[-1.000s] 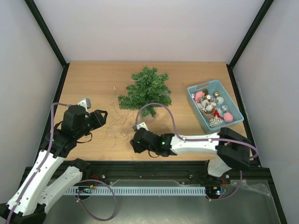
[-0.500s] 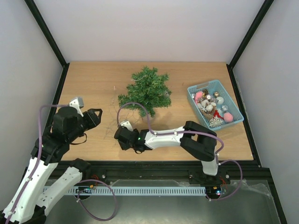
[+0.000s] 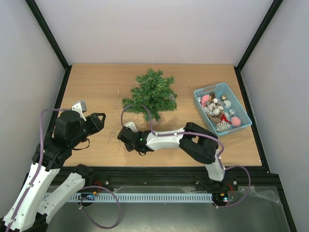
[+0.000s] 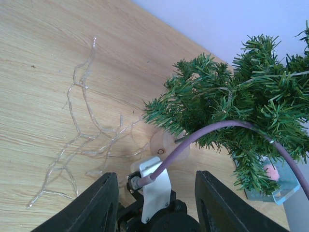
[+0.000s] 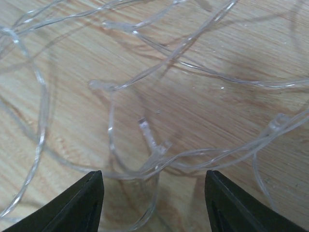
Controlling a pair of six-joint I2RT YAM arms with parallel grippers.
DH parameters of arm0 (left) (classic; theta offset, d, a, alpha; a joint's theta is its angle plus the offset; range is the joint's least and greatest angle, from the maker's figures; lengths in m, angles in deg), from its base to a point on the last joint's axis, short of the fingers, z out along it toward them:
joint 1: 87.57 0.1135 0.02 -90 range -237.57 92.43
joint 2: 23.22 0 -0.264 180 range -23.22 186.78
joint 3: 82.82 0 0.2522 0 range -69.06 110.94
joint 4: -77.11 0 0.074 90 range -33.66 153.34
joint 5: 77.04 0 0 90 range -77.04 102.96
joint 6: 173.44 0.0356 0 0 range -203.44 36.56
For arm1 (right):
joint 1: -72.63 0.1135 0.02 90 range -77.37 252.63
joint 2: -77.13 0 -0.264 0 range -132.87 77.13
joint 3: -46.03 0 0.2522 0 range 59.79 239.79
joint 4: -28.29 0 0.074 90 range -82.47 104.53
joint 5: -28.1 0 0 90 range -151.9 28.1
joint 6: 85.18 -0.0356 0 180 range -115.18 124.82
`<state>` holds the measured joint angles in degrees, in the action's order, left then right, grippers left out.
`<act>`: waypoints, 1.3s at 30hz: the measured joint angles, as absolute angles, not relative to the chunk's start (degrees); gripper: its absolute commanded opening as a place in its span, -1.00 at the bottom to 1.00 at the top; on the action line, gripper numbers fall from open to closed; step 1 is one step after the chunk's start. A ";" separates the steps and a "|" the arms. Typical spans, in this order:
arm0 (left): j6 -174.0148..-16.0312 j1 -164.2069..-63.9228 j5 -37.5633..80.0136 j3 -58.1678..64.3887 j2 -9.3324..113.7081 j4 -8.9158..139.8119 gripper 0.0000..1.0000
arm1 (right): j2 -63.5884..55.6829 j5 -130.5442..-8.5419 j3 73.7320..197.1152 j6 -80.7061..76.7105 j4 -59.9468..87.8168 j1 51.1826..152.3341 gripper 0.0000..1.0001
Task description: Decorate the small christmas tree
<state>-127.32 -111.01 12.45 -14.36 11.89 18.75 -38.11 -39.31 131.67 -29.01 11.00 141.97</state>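
Tree [image 3: 152,94]: upright, back-centre of surface [image 3: 91,82], looks undecorated.
Lights [image 5: 154,145]: loose on surface before it.
Ornaments [image 3: 219,108]: in basket [image 3: 199,102].
Left fingers [image 4: 104,203]: apart, empty.
Right fingers [image 5: 79,205]: wide over lights, nothing gripped.

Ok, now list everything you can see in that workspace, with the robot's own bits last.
Christmas tree: one, dark green, back middle of the table.
Basket: one, light blue, right of the tree.
Ornaments: a heap, too many to count; pink, silver, white, gold, red; inside the basket.
Light string: one, clear, tangled on the wood in front of the tree.
Table: one, light wood.
Left arm: one, white and black, near left.
Right arm: one, white and black, stretched leftward across the front.
Cables: two, purple, one looped on each arm.
Left tool: one, black, open, facing the string and tree.
Right tool: one, black, open, over the light string.
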 measured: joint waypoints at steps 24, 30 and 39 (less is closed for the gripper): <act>-126.14 -111.01 12.47 -13.40 13.64 17.76 -0.08 | -7.08 -43.73 106.07 -31.54 10.76 147.92 -0.85; -125.99 -111.01 12.97 -13.40 14.52 17.85 -0.08 | 10.96 -40.89 102.55 -34.06 4.33 147.87 -0.78; -126.03 -111.01 17.32 -19.74 14.28 21.46 -0.10 | 17.99 -39.14 100.28 -35.26 3.81 146.61 -0.20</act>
